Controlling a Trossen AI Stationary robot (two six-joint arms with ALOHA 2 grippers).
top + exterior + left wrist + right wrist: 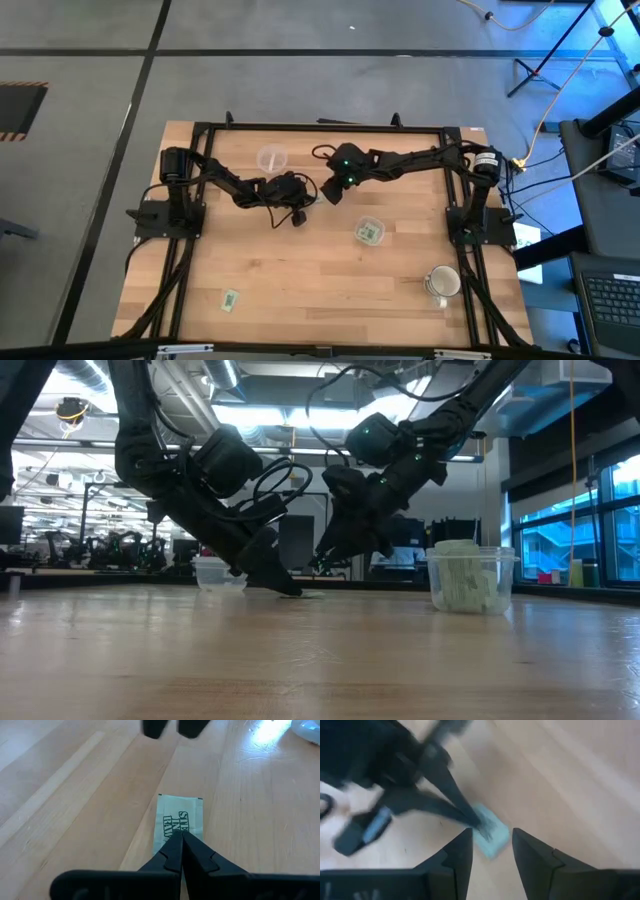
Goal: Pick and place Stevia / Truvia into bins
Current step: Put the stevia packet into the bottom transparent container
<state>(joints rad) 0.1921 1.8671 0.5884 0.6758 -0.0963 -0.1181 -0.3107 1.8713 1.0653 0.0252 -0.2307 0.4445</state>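
Looking down, you see a pale wood plank table (300,290) on a grey floor crossed by dark lines. Your left gripper (181,836) is clenched on the near edge of a packet (179,818) lying flat on the planks at mid-table. Your right gripper (491,840) hovers just beside it, jaws parted with nothing between them. One clear cup (272,158) stands near the far edge; the other cup (369,231), right of centre, holds green packets. A stray packet (231,298) lies near the front left, well apart. A mug (441,283) sits front right. Beyond the table, the low view shows ceiling lights, windows on the right and other dark arms.
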